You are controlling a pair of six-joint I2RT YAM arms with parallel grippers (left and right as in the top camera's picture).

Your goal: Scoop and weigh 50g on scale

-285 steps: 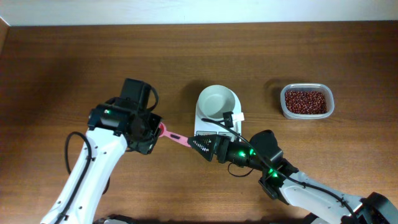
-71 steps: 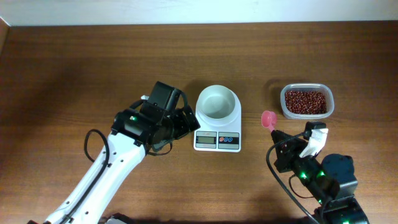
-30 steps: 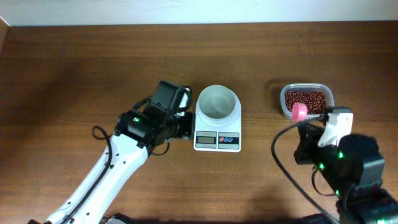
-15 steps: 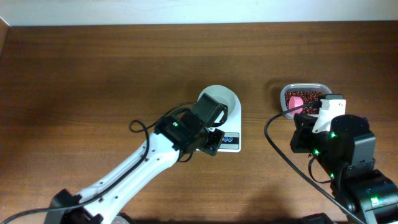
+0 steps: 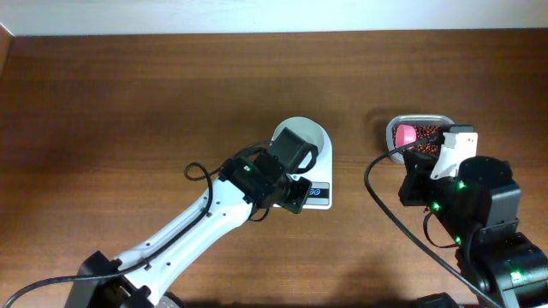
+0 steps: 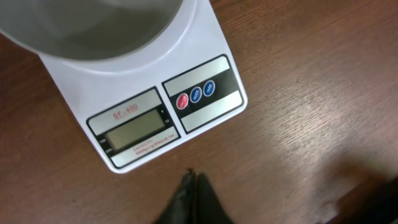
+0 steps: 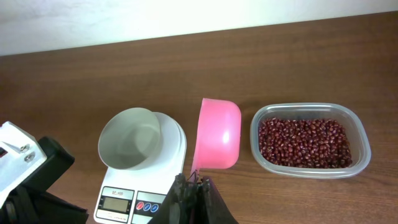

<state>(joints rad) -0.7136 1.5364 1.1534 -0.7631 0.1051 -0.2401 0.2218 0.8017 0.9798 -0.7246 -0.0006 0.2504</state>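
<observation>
From above, the pink scoop (image 5: 405, 134) hangs over the beans (image 5: 430, 132) in their clear tub (image 5: 421, 119), right of the scale (image 5: 315, 141) on the worktop (image 5: 128, 103).

Left wrist: my left pincer (image 6: 194, 186) is pressed together just short of the scale's blank display.

Right wrist: my right pincer (image 7: 193, 180) is clamped on the scoop's handle, the scale's white bowl to its left.

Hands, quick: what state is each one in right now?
Left hand: closed, holding nothing, just off the scale's front edge.
Right hand: closed on the pink scoop's handle.
</observation>
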